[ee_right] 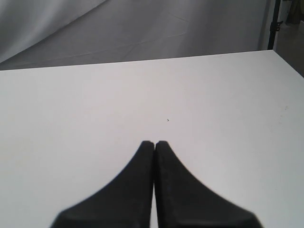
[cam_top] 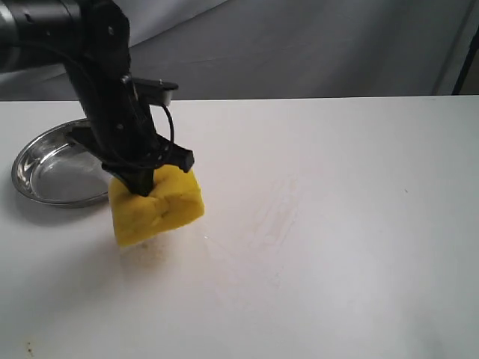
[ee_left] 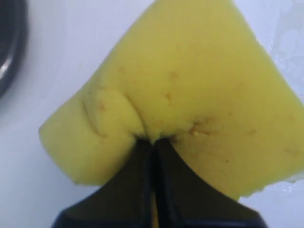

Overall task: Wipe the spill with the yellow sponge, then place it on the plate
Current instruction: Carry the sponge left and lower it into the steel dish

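My left gripper (cam_top: 142, 185) is shut on the yellow sponge (cam_top: 159, 206), pinching its top so the foam creases around the fingertips (ee_left: 142, 156). The sponge (ee_left: 180, 95) fills most of the left wrist view, tilted, with small brown marks on its face. It sits low over the white table, just right of the steel plate (cam_top: 34, 179), whose dark rim (ee_left: 9, 47) shows at the edge of the left wrist view. A faint tan-brown spill spot shows just below the sponge; only faint pale streaks (cam_top: 277, 213) lie to the right of the sponge. My right gripper (ee_right: 154, 142) is shut on nothing over bare table.
The white table (cam_top: 359, 262) stretches wide to the right and front. A grey cloth backdrop (cam_top: 299, 52) hangs behind the far edge. A tiny dark speck (ee_right: 168, 119) lies ahead of the right gripper.
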You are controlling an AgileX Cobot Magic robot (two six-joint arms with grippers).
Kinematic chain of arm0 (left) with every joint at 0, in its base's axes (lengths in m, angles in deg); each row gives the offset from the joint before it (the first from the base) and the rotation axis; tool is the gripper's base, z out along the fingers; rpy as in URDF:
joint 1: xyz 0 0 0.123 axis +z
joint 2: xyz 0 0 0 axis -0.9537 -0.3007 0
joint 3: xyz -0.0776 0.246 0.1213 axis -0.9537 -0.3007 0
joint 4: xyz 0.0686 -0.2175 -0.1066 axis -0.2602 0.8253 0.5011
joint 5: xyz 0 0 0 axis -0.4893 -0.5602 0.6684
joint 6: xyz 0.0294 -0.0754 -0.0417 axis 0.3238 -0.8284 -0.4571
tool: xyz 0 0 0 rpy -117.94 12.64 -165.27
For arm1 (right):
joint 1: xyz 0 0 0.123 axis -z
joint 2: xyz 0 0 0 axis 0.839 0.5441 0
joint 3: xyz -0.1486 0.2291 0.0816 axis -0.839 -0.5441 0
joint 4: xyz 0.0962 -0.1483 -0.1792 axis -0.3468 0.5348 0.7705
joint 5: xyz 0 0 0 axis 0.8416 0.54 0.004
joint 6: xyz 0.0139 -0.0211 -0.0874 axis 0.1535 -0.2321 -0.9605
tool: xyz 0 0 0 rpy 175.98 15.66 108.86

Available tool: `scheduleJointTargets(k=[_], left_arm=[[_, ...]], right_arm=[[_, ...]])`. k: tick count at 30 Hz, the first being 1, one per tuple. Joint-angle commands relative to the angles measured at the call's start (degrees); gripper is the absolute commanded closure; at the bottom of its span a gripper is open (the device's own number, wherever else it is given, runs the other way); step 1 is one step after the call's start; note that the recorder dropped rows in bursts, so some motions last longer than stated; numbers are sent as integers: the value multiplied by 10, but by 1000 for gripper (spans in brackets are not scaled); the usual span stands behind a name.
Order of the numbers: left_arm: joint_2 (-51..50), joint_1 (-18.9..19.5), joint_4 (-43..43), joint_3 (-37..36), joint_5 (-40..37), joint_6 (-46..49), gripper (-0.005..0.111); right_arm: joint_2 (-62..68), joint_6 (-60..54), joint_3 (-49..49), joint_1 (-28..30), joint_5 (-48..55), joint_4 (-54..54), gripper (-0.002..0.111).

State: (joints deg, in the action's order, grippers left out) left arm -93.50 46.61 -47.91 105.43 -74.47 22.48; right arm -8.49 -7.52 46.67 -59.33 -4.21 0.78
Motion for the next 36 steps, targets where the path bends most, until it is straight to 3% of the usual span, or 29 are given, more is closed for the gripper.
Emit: scheduleJointTargets(k=[1, 5, 10, 15, 23, 29, 33, 36], left_arm=[[51, 16, -85, -1, 1, -59, 107], [51, 57, -106, -1, 1, -74, 107], [30, 122, -99, 11, 64, -74, 107], [-49, 169, -85, 93, 20, -35, 107], [-167, 174, -77, 240, 1, -25, 107], [-218, 174, -78, 293, 1, -63, 105], [-223, 174, -78, 293, 1, -70, 95], [-223, 174, -82, 293, 1, -71, 81]], right_arm=[[-4, -5, -1, 5, -9, 1, 108], [-4, -5, -1, 5, -9, 1, 108], [-4, -5, -1, 5, -9, 1, 108], [-4, -5, -1, 5, -9, 1, 108], [-4, -5, -1, 5, -9, 1, 108], [-4, -5, -1, 5, -9, 1, 108], [-4, -5, -1, 5, -9, 1, 108], [-4, -5, -1, 5, -9, 1, 108]])
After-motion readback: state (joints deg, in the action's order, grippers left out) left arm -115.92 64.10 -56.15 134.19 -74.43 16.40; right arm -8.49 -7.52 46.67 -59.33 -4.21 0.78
